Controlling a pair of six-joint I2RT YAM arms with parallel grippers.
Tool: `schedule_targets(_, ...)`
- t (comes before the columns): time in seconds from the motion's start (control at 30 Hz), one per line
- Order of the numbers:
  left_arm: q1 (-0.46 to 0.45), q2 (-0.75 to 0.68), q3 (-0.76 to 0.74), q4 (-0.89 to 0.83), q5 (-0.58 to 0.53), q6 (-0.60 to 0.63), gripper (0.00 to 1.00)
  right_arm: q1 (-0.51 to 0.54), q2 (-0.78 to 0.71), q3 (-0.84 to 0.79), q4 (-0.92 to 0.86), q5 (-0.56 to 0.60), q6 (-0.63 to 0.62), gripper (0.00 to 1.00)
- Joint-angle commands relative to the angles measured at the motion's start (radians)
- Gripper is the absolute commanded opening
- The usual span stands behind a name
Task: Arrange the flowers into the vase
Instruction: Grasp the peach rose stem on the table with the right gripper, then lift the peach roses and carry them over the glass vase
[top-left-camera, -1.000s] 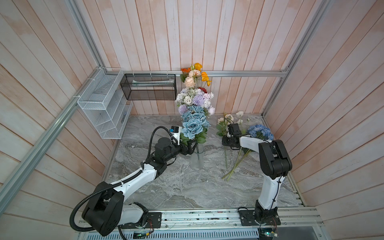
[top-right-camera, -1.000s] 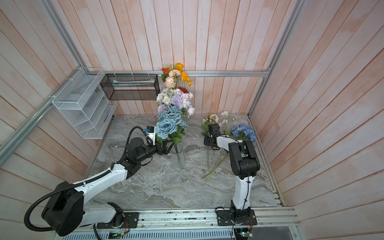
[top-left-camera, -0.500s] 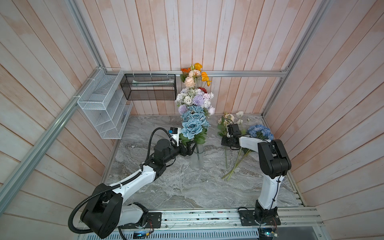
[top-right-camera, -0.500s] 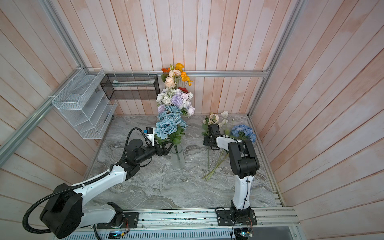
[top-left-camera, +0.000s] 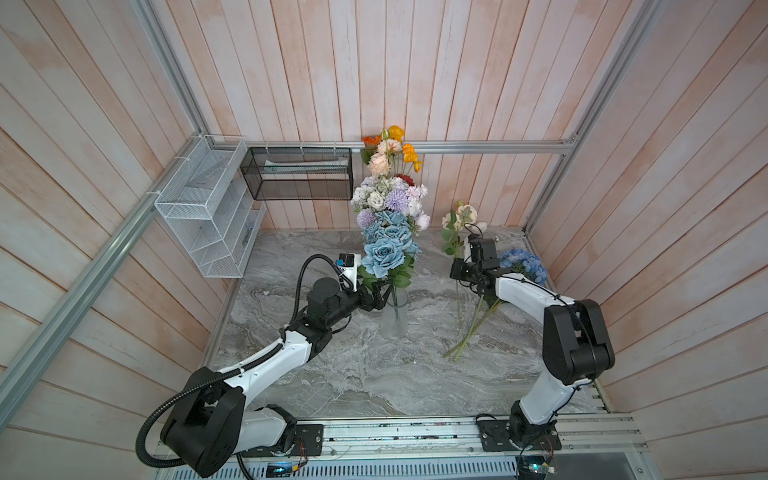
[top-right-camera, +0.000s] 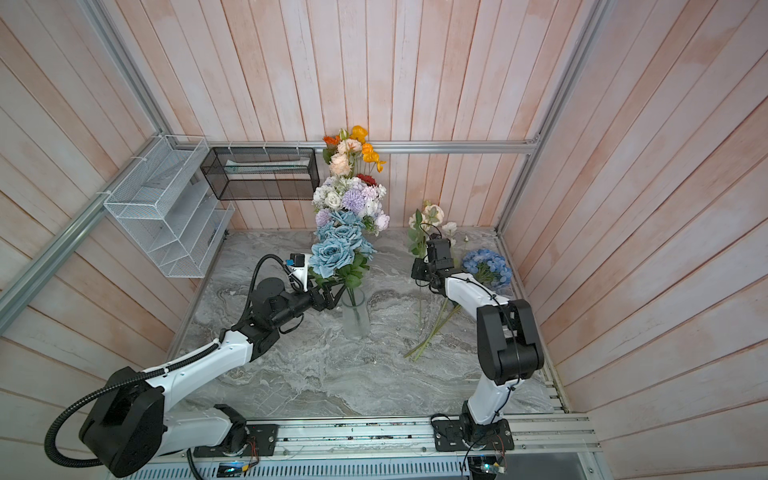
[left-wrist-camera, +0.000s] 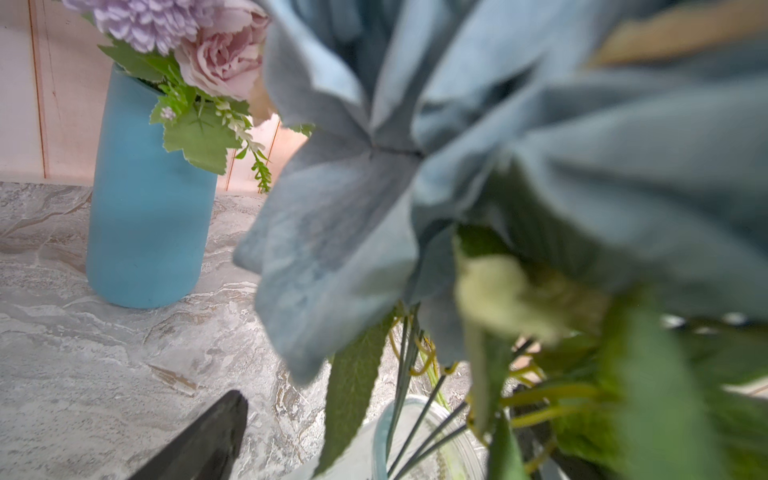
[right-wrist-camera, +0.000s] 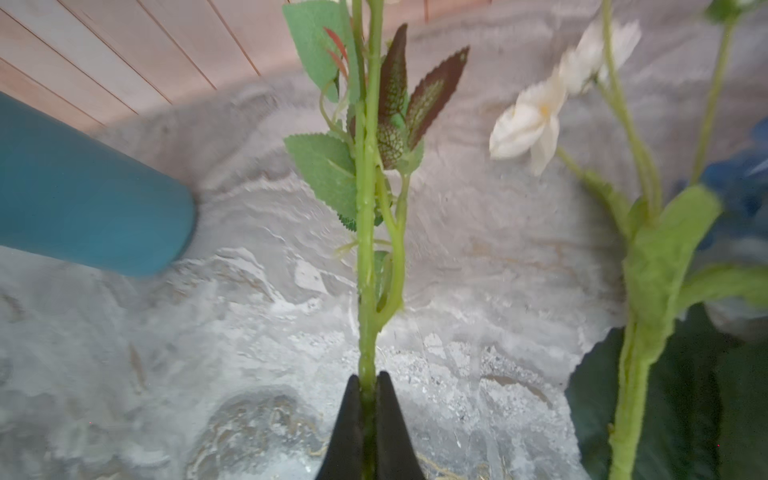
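Stem (right-wrist-camera: 367, 257) sits pinched in the right end effector (right-wrist-camera: 368, 384), ready for the vase (top-left-camera: 392, 324); left end effector (top-left-camera: 381, 293) is spread wide, maybe steadying blue flowers (top-left-camera: 384, 255)

Both top views hang high over the near edge, side by side, aimed down toward the far wall. So in both I get the whole marble table (top-left-camera: 353, 382), the left arm (top-left-camera: 266, 365) and the right arm (top-left-camera: 523, 295), barely shifted. Left wrist cam is jammed right up against the blue roses (left-wrist-camera: 332, 208) over the clear vase (left-wrist-camera: 384, 432), mostly blur, with the blue vase (left-wrist-camera: 145, 208) further back. Right wrist cam looks low along the green stem (right-wrist-camera: 367, 270) across the table, really close, and catches that same blue vase (right-wrist-camera: 83, 187) too.
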Motion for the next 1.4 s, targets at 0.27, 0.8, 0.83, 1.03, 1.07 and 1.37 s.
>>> schedule_targets(0.27, 0.005, -0.016, -0.009, 0.032, -0.033, -0.018, 1.00, -0.011, -0.388, -0.194, 0.351, -0.272, 0.059, 0.00)
schedule_targets(0.8, 0.010, -0.014, 0.026, -0.036, -0.016, -0.041, 1.00, 0.284, -0.600, -0.459, 1.010, -0.342, 0.020, 0.00)
schedule_targets(0.83, 0.010, -0.015, 0.027, -0.041, -0.015, -0.043, 1.00, 0.308, -0.585, -0.452, 1.043, -0.351, 0.004, 0.00)
schedule_targets(1.03, 0.010, -0.019, 0.029, -0.050, -0.022, -0.046, 1.00, 0.390, -0.493, -0.369, 1.198, -0.435, -0.033, 0.00)
schedule_targets(1.07, 0.010, -0.019, 0.029, -0.050, -0.023, -0.046, 1.00, 0.398, -0.473, -0.346, 1.203, -0.459, -0.041, 0.00)
schedule_targets(1.37, 0.012, -0.021, 0.031, -0.042, -0.028, -0.037, 1.00, 0.473, -0.354, -0.271, 1.332, -0.522, -0.084, 0.00)
